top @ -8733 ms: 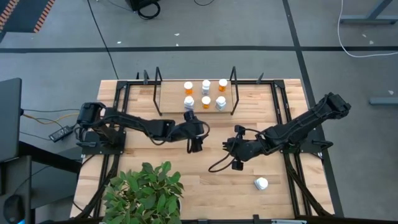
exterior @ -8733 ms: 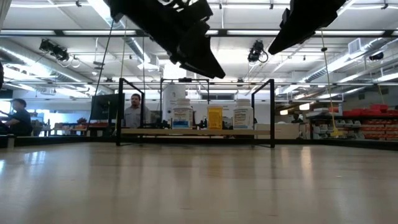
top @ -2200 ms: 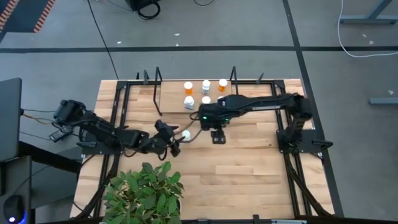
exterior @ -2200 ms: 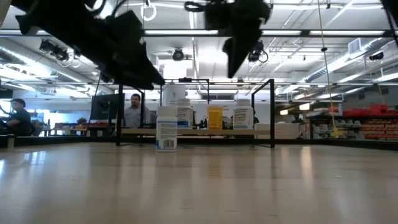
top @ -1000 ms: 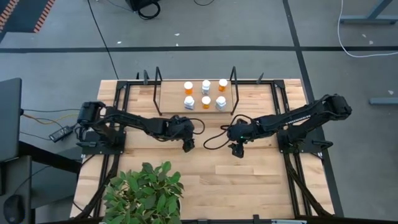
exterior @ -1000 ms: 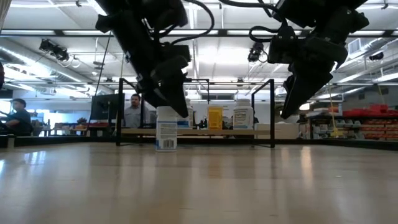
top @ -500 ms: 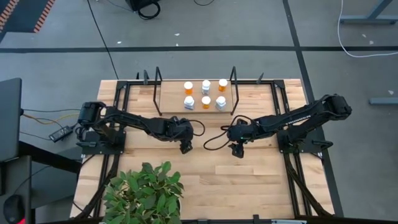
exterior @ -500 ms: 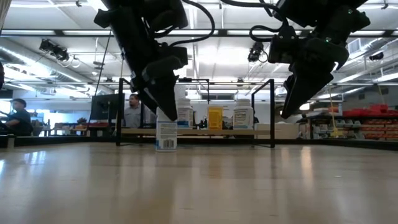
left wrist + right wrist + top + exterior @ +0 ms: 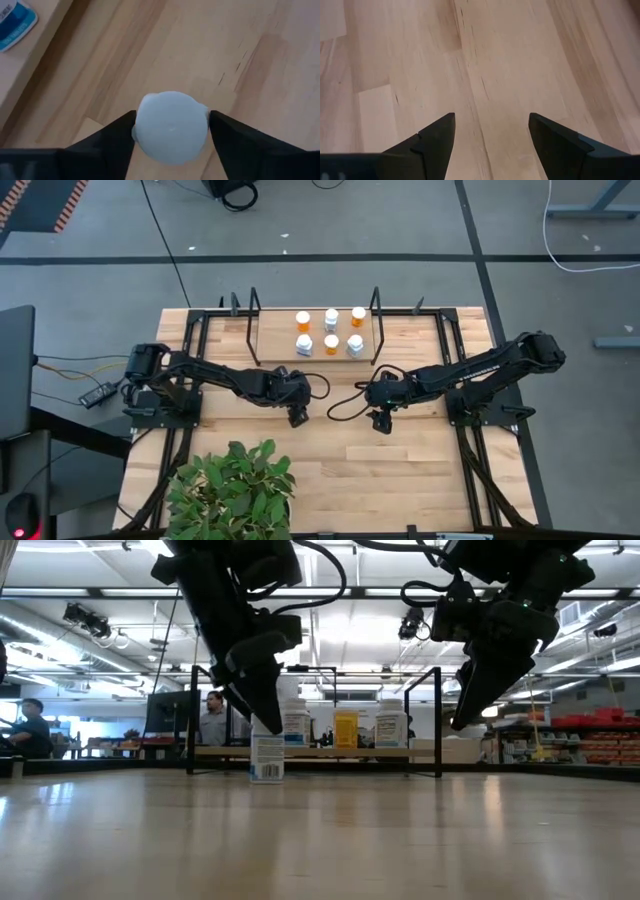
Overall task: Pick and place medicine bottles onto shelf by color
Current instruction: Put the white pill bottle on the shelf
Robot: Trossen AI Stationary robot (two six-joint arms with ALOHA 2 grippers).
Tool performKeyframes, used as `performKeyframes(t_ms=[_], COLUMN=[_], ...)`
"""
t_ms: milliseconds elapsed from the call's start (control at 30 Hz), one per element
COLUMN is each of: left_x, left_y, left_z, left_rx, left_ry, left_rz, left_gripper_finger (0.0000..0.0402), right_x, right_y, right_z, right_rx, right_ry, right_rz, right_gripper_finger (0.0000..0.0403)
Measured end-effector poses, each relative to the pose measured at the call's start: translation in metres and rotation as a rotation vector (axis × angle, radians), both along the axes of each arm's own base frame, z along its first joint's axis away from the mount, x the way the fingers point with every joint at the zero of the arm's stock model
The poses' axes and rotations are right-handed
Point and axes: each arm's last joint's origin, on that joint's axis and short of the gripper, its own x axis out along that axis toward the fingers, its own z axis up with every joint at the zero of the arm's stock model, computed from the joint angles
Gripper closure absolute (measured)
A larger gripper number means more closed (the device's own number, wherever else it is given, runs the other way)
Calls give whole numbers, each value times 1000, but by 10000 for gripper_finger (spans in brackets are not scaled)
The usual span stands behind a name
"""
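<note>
A white medicine bottle with a white cap stands upright on the table, a little in front of the shelf. My left gripper hangs over it and hides it in the high view; its fingers are open around the cap. Several more bottles stand on the shelf board, among them an orange one and a white one. My right gripper hovers open over bare wood, right of the left one, with nothing between its fingers. My left gripper has the white bottle's round cap between its two fingers, one on each side of the cap's rim. The fingers come from above, slanting down. The bottle stands upright with its base on the table.
A leafy plant fills the near left corner. Black uprights frame the shelf's ends. Bare tabletop lies in front of and to the right of both grippers. A person shows in the room beyond the table.
My left gripper has moved down and a little toward the table's left edge, onto the white bottle's cap. The bottle has moved from the near right of the table to just in front of the shelf.
</note>
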Motion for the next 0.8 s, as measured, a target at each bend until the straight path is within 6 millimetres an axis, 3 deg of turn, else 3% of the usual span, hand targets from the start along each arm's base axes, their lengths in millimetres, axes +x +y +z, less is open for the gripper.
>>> performKeyframes(t_ms=[267, 533, 800], left_x=[-1, -14, -32], left_y=[1, 4, 31], left_z=[2, 16, 35], left_rx=[26, 38, 72], left_ry=[16, 56, 99], left_rz=[-47, -73, -40], left_gripper_finger=[202, 192, 204], right_x=[0, 0, 0], right_y=[0, 0, 0], right_z=[0, 0, 0], right_rx=[0, -1, -1], right_ry=[0, 3, 2], right_rz=[0, 1, 1], right_gripper_finger=[142, 142, 142])
